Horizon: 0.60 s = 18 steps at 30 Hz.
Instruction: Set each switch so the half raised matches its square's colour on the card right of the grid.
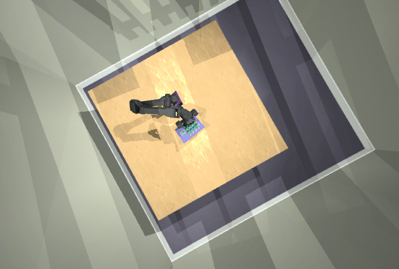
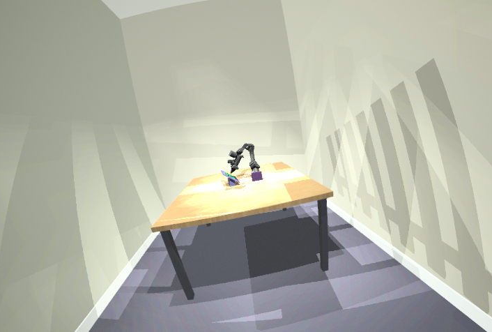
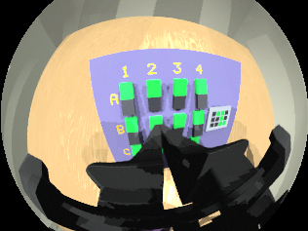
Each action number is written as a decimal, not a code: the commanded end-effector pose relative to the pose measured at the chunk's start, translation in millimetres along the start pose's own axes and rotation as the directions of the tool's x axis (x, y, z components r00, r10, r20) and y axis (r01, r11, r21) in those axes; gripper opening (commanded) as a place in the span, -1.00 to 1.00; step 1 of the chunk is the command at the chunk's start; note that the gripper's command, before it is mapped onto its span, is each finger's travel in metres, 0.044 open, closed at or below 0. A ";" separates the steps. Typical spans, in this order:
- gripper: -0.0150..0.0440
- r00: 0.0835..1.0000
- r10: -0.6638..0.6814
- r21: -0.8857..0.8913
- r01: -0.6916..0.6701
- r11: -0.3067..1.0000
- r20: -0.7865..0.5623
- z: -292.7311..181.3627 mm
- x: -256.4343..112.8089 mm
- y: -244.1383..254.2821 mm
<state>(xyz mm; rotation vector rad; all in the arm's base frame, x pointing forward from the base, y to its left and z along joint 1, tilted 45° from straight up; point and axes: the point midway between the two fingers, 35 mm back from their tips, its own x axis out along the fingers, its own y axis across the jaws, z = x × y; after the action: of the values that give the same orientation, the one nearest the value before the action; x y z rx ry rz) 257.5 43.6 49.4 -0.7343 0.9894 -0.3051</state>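
The blue switch panel (image 1: 183, 139) (image 2: 232, 183) (image 3: 101, 72) is tilted on its stand, with rows A to C and columns 1 to 4. The switches show green far halves and dark near halves; row A is in full view, with switch A1 (image 3: 127, 98) and switch A4 (image 3: 201, 94). The white card (image 1: 182, 132) (image 3: 218, 119) lies right of row B; its squares are green and dark, too small to read surely. My gripper (image 2: 231, 172) (image 3: 158, 128) is shut and empty. Its tips appear over switch B2 (image 3: 156, 120) in the wrist view; contact is unclear. The fingers hide much of row C.
The wooden table (image 1: 238, 111) (image 2: 231, 203) (image 3: 58, 106) carries the panel and the arm. A purple block (image 1: 178, 98) (image 2: 256, 176) is at the arm's base. The arm's shadow falls across the table top. Raised neighbouring switches stand close around the fingertips.
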 end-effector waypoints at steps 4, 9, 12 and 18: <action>-0.49 1.000 0.000 -0.009 0.000 1.000 -0.011 -2.8 11.9 0.7; -0.49 1.000 0.000 -0.009 0.000 1.000 -0.011 -2.8 12.1 0.7; -0.49 1.000 0.000 -0.009 0.000 1.000 -0.011 -2.8 12.1 0.7; -0.49 1.000 0.000 -0.009 0.000 1.000 -0.011 -2.8 12.1 0.7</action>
<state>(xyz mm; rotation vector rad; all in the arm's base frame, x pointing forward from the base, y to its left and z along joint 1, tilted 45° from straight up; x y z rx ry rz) 261.7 36.4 41.1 -0.7395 0.9976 -0.3088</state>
